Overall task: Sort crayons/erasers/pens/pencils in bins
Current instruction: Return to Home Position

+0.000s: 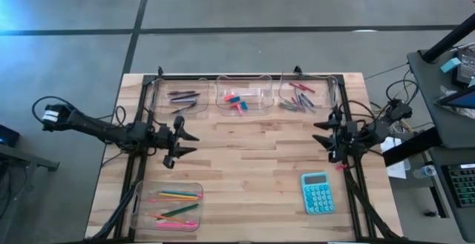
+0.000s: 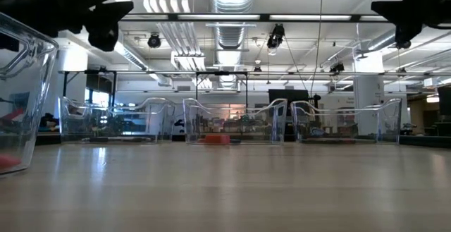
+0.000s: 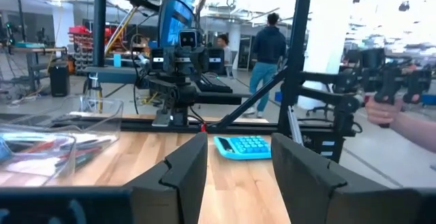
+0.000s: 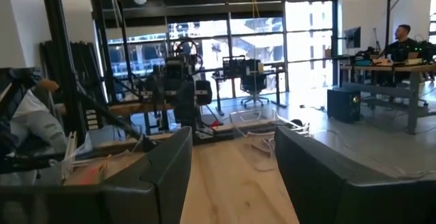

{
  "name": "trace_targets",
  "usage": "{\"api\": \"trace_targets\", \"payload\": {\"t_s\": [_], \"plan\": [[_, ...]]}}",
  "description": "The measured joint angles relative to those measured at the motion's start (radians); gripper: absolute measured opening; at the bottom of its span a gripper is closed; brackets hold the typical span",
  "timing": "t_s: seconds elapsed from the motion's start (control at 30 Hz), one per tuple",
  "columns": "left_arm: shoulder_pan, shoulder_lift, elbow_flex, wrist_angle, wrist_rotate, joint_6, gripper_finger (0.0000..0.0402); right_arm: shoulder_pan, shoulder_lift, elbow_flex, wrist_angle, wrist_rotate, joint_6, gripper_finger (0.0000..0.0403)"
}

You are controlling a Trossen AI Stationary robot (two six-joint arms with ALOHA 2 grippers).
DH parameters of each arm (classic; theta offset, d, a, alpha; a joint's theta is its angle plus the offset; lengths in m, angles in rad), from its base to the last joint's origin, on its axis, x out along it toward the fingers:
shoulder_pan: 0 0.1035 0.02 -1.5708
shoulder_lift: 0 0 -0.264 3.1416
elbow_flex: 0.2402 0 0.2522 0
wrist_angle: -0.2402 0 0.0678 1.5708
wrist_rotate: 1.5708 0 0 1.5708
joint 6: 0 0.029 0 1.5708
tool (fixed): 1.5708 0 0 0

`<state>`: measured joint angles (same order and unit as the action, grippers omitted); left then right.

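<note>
**Sorted stationery in four clear bins; both arms parked at the worktop's side edges.**

The pens (image 1: 182,96), erasers (image 1: 236,101) and crayons (image 1: 300,97) lie in the three bins (image 1: 241,90) along the far edge, the pencils (image 1: 177,206) in the near-left bin; judged by build, all are light and rigid, the smooth round sticks apt to roll and best pinched across mid-shaft, the erasers grippy and best taken across their short sides. The left gripper (image 1: 185,143) and right gripper (image 1: 324,136) hover with jaws parted and nothing between them. The overhead view shows each bin's contents and the teal calculator (image 1: 317,193) lying clear of them; the table-level view shows the bins' scalloped walls; the wrist views confirm the bare gap between the jaws and show people beyond the worktop (image 1: 252,162).
</note>
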<state>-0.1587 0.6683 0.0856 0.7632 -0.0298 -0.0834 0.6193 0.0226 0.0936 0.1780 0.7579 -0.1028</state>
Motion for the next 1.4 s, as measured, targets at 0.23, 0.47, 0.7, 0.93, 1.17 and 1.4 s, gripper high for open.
{"api": "trace_targets", "payload": {"t_s": [0.23, 0.47, 0.7, 0.93, 1.17, 1.4], "plan": [[0.002, 0.031, -0.060, 0.118, 0.052, -0.012, 0.0148, -0.007, -0.010, -0.081, 0.070, -0.007, 0.006, 0.0198], [0.002, 0.038, -0.077, 0.114, 0.063, -0.015, 0.0148, -0.048, -0.009, -0.082, 0.043, -0.059, 0.047, 0.0198], [0.002, 0.093, -0.078, 0.120, 0.079, -0.016, 0.0148, -0.093, -0.007, -0.082, 0.031, -0.080, 0.050, 0.0198], [0.002, 0.150, -0.079, 0.184, 0.081, -0.040, 0.0148, -0.131, -0.007, -0.082, -0.023, -0.098, 0.082, 0.0198], [0.002, 0.207, -0.080, 0.190, 0.083, -0.034, 0.0148, -0.159, -0.007, -0.082, -0.107, -0.105, 0.093, 0.0198], [0.002, 0.295, -0.082, 0.217, 0.083, -0.058, 0.0148, -0.176, 0.014, -0.082, -0.112, -0.103, 0.066, 0.0198]]}}
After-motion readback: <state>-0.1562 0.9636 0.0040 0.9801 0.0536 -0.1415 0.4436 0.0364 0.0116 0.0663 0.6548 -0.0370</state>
